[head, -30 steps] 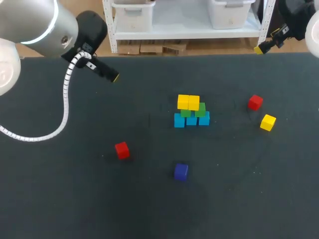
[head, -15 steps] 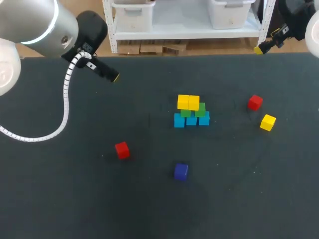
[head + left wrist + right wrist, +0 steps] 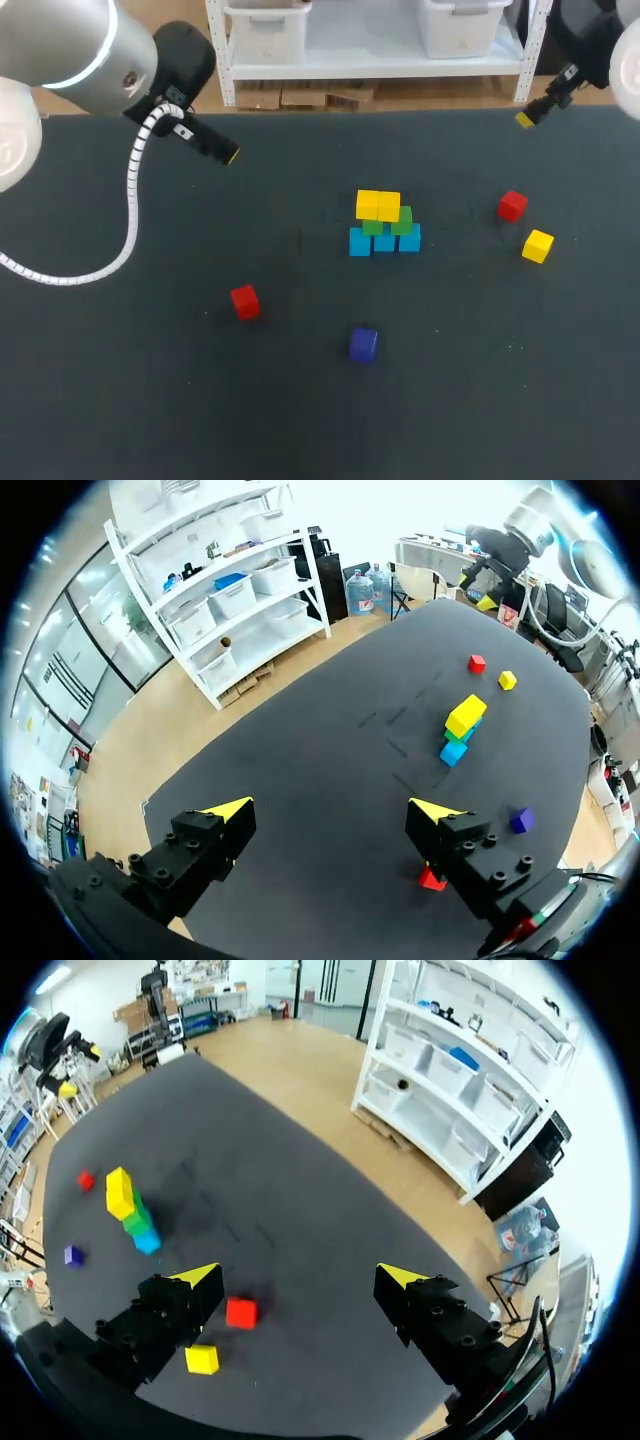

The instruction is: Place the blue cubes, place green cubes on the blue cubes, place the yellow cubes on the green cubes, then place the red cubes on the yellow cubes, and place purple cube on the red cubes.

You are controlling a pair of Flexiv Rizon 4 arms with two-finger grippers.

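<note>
Cubes: partly built into a stack [image 3: 384,222] near mid-tabletop, with blue cubes [image 3: 384,240] as the base row, green cubes [image 3: 403,218] on them and a yellow pair [image 3: 377,205] on top. Remaining pieces scattered: loose yellow cube [image 3: 537,245] and right red cube [image 3: 512,206] near each other off to the right, left red cube [image 3: 244,301] and purple cube [image 3: 363,344] nearer the front, well apart from the stack.

Left hand [image 3: 332,810]: spread wide, holding nothing, raised over the far left of the tabletop [image 3: 150,400]. Right hand [image 3: 300,1275]: likewise spread wide and empty, high near the far right corner, with the right red cube and loose yellow cube below and ahead of it.

Likely trouble:
- Clipping the neighbour when closing on either right-hand cube, given how near the two lie.
- Knocking the yellow pair off while setting anything on top; looks shifted toward one side of the green layer, so little margin for a sideways nudge.
- Releasing off-centre on a narrow top and toppling the piece down the stack.
- Crossing arms over the middle if both go for the stack at once.

Room: broad bare stretches left of and in front of the stack, good for approach from above. Tighter on the right, where the two loose cubes sit closer to the tabletop's side edge; far edge just beneath the right hand.
</note>
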